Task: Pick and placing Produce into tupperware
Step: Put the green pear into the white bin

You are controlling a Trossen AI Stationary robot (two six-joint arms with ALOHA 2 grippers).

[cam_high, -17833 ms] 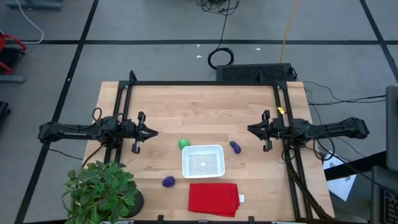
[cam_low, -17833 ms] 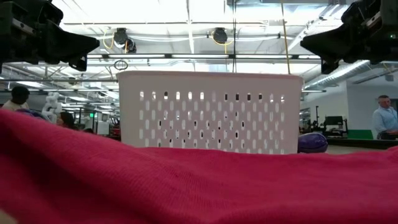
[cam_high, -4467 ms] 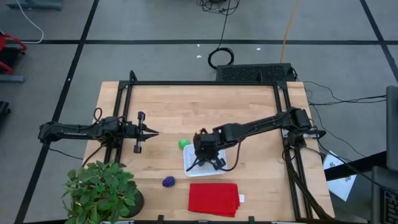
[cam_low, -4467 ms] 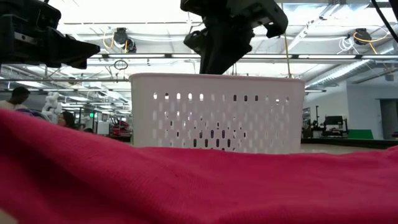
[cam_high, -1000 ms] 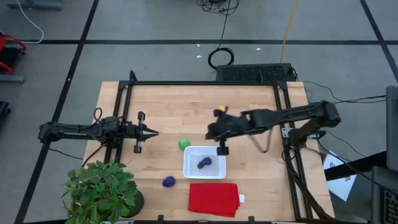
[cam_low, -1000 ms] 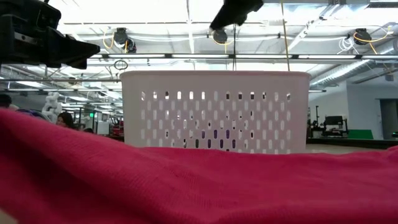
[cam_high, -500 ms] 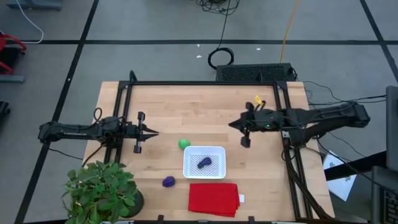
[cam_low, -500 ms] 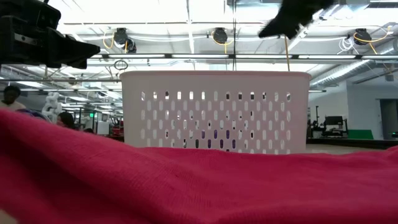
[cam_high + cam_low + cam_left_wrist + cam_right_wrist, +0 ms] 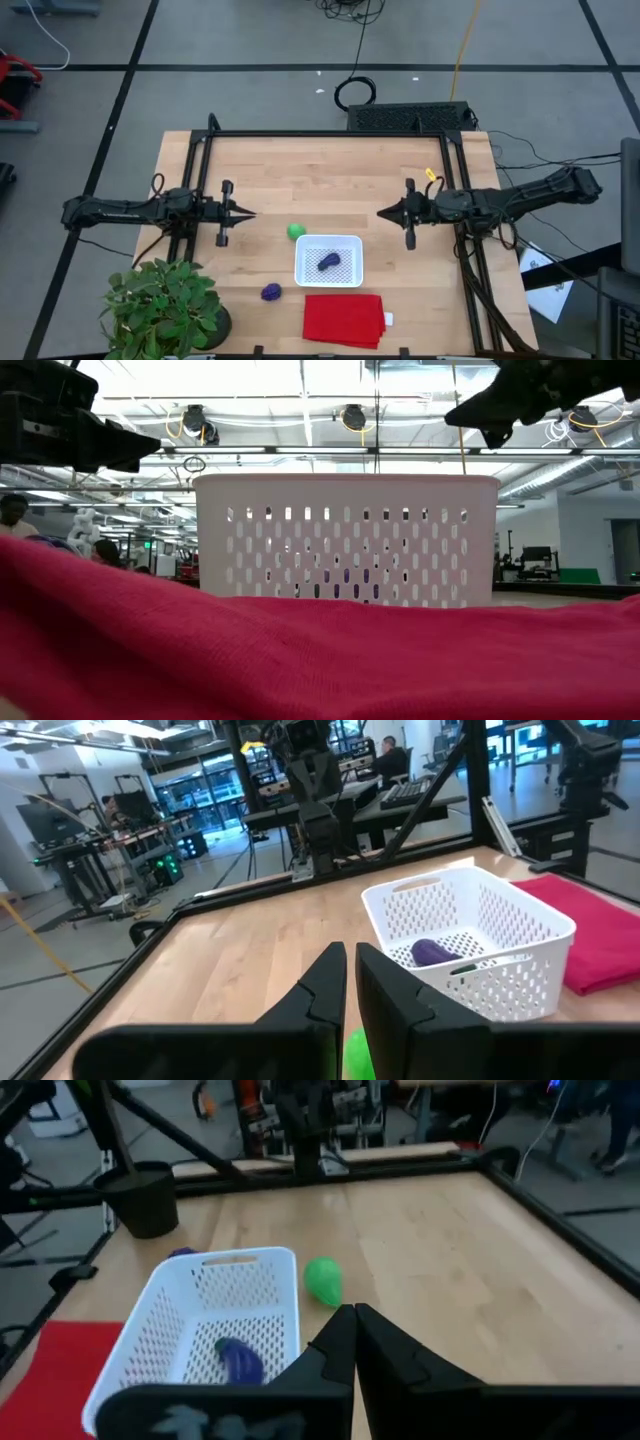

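Wooden tabletop (image 9: 320, 180) inside a black frame, open workshop floor around it. Landmark: the white tupperware (image 9: 328, 260), near the table's front edge, with a folded red cloth (image 9: 343, 320) just in front of it.

Progress — one of three pieces is in. The elongated purple piece (image 9: 328, 262) lies on the container's speckled bottom, also seen from the right wrist. Still out: the green piece (image 9: 296, 231), just beside the container's back-left corner, and the round purple piece (image 9: 270, 292), near its front-left corner, between it and the potted plant (image 9: 165, 305).

Right gripper (image 9: 383, 212): clenched, empty, above bare wood back and right of the container. Left gripper (image 9: 246, 214): fingers nearly together, holding nothing, waiting well left of it.

Judgement: roughly a third done; two picks remain.

No labels or writing legible anywhere.
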